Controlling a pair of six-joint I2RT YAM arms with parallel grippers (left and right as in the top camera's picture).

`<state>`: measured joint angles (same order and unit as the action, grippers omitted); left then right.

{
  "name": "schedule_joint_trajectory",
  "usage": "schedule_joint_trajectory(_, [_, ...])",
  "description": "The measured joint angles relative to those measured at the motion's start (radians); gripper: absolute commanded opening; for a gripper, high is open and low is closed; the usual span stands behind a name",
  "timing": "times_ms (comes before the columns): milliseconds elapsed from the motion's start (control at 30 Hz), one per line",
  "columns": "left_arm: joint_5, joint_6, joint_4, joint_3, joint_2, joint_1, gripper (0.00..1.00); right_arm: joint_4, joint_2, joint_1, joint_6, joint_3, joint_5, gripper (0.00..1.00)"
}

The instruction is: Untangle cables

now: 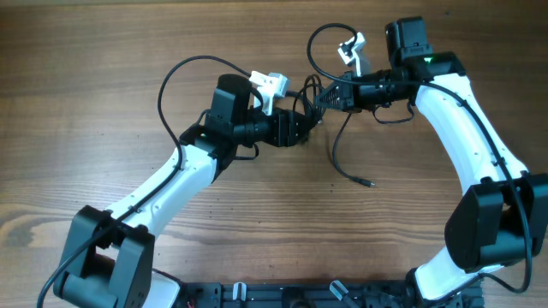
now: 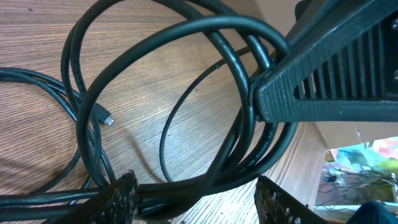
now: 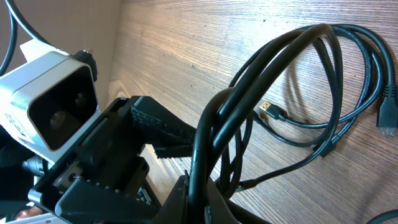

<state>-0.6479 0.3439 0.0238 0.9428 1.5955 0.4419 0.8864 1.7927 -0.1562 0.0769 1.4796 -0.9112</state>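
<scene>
The cables (image 1: 310, 101) form a dark tangle of thin black loops at the table's middle, between both grippers. One strand trails down to a small plug (image 1: 368, 182). My left gripper (image 1: 300, 128) reaches in from the left. In its wrist view the left gripper (image 2: 199, 186) is open, and a bundle of the cables (image 2: 186, 37) lies across it against the left finger (image 2: 121, 199), with a gap to the other finger. My right gripper (image 3: 200, 186) is shut on a strand of the cables (image 3: 323, 37), whose loops spread over the wood. The right gripper (image 2: 329, 68) also shows in the left wrist view, close above the loops.
Bare wooden table (image 1: 103, 51) lies all round. Loose plugs (image 3: 270, 111) rest on the wood beside the loops. The white left wrist camera (image 1: 270, 83) and the arms' own thick wires (image 1: 184, 73) stand near the tangle. Arm bases (image 1: 282, 295) line the front edge.
</scene>
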Motion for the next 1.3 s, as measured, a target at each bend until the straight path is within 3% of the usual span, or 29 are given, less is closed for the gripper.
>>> schedule_joint_trajectory(433, [0.126, -0.003, -0.036, 0.0, 0.013, 0.009, 0.55, 0.008, 0.0, 0.0, -0.004, 0.0, 0.004, 0.05])
schedule_joint_trajectory(1100, [0.169, 0.009, 0.022, 0.0, 0.028, 0.09, 0.6, 0.076, 0.0, 0.001, -0.053, -0.001, -0.095, 0.04])
schedule_joint_trajectory(1300, [0.177, 0.013, 0.063, 0.011, 0.089, 0.128, 0.56, 0.08, 0.0, 0.001, -0.056, -0.011, -0.094, 0.04])
